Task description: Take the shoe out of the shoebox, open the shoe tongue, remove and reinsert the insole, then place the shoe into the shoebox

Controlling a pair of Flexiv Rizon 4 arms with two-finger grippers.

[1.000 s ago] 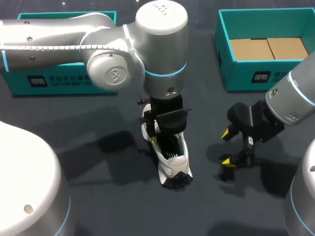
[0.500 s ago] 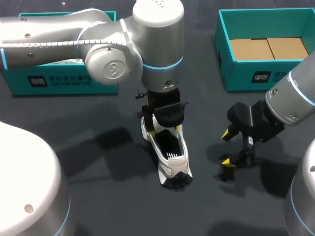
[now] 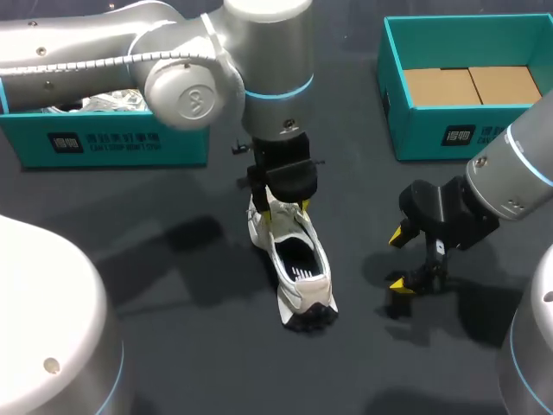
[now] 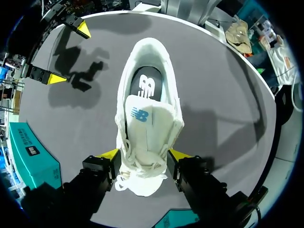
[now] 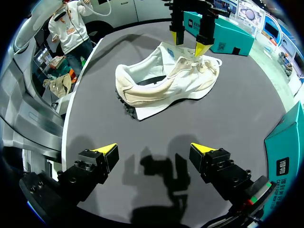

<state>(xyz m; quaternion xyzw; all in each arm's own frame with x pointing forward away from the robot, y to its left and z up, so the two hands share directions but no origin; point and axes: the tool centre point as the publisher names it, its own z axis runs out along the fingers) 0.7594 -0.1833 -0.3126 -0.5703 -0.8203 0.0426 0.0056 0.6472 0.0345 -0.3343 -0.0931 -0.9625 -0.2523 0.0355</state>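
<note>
spanning the dark worktop with two arms: holding the left arm out over the middle, holding the right arm near the right edge. showing a teal left shoebox at the far left corner and a teal right shoebox, floored with brown cardboard, at the far right corner. showing the white shoe upright on its sole at the worktop's middle, outside both boxes, heel toward the near edge. straddling its laced front end with the left gripper, fingers spread and released, clamping nothing. hanging the right gripper beside the shoe, apart from it, likewise released and wide. showing the tongue over the front of the opening and the dark insole inside.
</note>
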